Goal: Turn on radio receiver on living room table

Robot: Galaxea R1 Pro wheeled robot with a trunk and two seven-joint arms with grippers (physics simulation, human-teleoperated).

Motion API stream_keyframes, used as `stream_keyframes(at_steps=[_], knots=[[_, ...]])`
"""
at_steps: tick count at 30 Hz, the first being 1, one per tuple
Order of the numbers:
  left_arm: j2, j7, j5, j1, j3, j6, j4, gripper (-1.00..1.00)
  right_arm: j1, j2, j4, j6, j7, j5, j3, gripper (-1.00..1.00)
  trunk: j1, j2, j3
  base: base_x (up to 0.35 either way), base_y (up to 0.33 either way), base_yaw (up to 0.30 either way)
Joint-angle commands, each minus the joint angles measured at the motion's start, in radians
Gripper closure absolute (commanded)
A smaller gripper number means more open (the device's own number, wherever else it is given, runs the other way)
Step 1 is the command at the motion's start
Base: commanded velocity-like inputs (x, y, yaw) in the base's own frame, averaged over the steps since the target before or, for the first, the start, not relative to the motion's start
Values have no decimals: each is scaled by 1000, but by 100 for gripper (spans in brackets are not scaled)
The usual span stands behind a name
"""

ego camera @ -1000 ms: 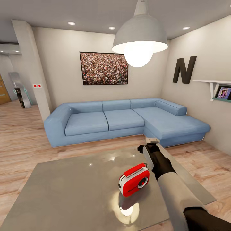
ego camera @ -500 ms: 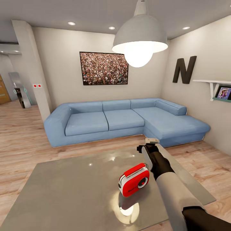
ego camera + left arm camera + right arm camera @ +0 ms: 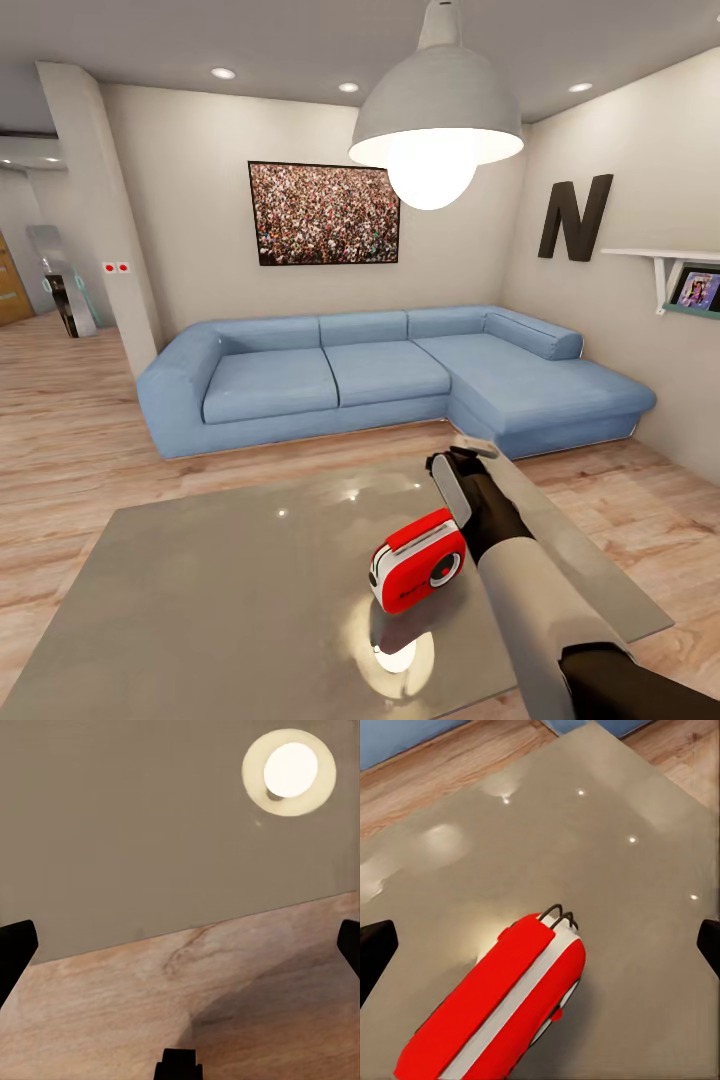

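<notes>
Radio receiver (image 3: 418, 561) sits upright on the glossy grey table (image 3: 220, 590) in your living room, red face and dark dial turned toward the head camera, red handle on top. Your right gripper (image 3: 462, 470) hovers just beyond and slightly to the right of it in the head view, above the tabletop, with the black wrist and pale forearm running back toward you. In the right wrist view the radio receiver (image 3: 502, 1012) lies ahead of the jaws and between their two lines, seen from above along its red handle and white side band; the two dark fingertips (image 3: 375, 949) sit at opposite edges of that frame, so your right jaws are spread wide and touch nothing. The table (image 3: 607, 870) shows beneath the radio, with small ceiling-light glints on it.

Your left gripper (image 3: 180, 945) looks down at the near edge of the table (image 3: 150, 817), where grey top meets wood floor (image 3: 112, 1020); the pendant lamp's bright reflection (image 3: 289, 771) lies ahead of those jaws. Its dark fingertips (image 3: 13, 952) also stand far apart at the frame edges, so those jaws are spread too, holding nothing.

Beyond the table you have the light-blue sofa (image 3: 380, 375), the framed crowd picture (image 3: 323, 213), the black letter N (image 3: 574, 217) and the grey dome lamp (image 3: 436, 115)
</notes>
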Motion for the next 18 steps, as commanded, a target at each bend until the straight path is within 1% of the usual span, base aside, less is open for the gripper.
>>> stream_keyframes(at_steps=[1,8,18], knots=[[0,0,0,0,0,-1,0,-100,0,0,8,-2,-8,-3,1,-100,0,0,0,0,0,0],[1,0,1,0,3,-11,0,-100,0,0,41,-3,-14,-10,1,-100,0,0,0,0,0,0],[1,-1,4,0,31,-23,1,-100,0,0,80,-3,-11,-9,2,-100,0,0,0,0,0,0]])
